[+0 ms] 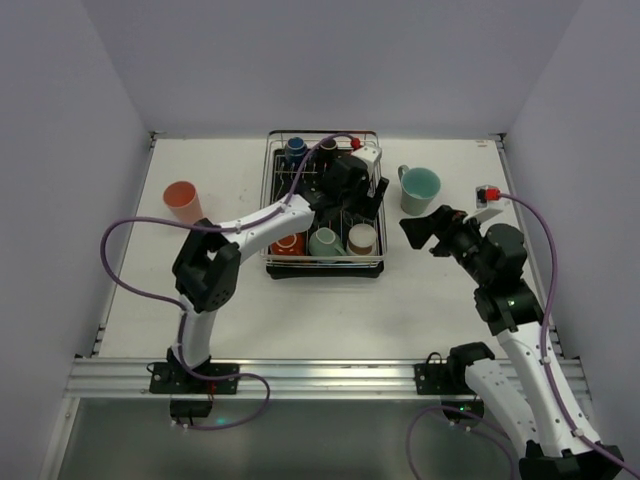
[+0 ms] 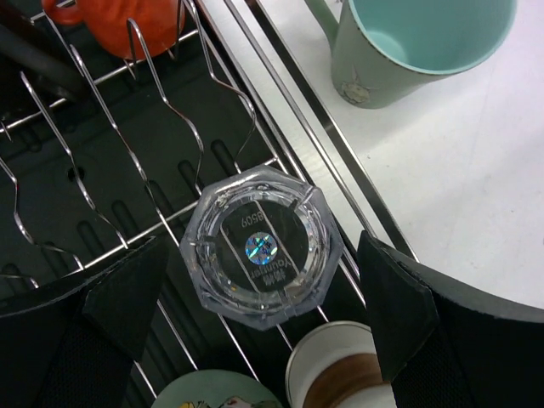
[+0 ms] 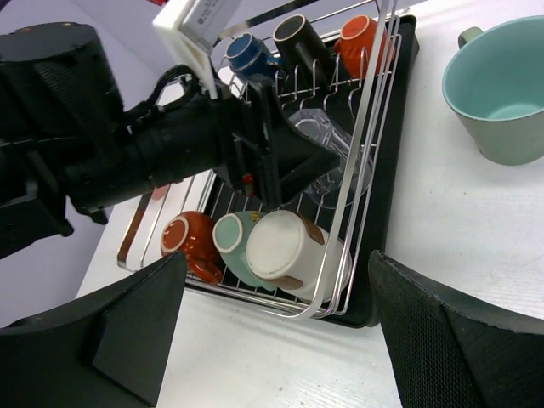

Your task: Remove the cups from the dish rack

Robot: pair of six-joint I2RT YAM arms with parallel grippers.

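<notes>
**A:** From above, where do the cups sit?

**B:** Most lie in the dish rack [image 1: 325,268] at upper centre. A salmon-pink cup [image 1: 183,202] stands on the table [image 1: 300,320] to its left, and a green mug [image 1: 420,190] to its right. The left gripper [image 1: 352,195] hangs over the rack. The right gripper [image 1: 418,238] is over the table just right of the rack, below the mug, jaws apart.

**A:** And the left wrist camera?

**B:** A clear glass [image 2: 261,246], seen end-on, lies on the rack's wires at centre. It sits between the spread fingers [image 2: 127,297], with a thin gap on each side. An orange mug [image 2: 127,21] is at upper left. The green mug [image 2: 416,47] is at upper right, outside the rack.

**A:** The right wrist?

**B:** Its fingers [image 3: 459,340] stand wide at the lower corners, gripping nothing. Between them the rack's near end holds a red mug [image 3: 191,242], a teal cup [image 3: 234,246] and a white-bottomed brown cup [image 3: 289,251].
</notes>
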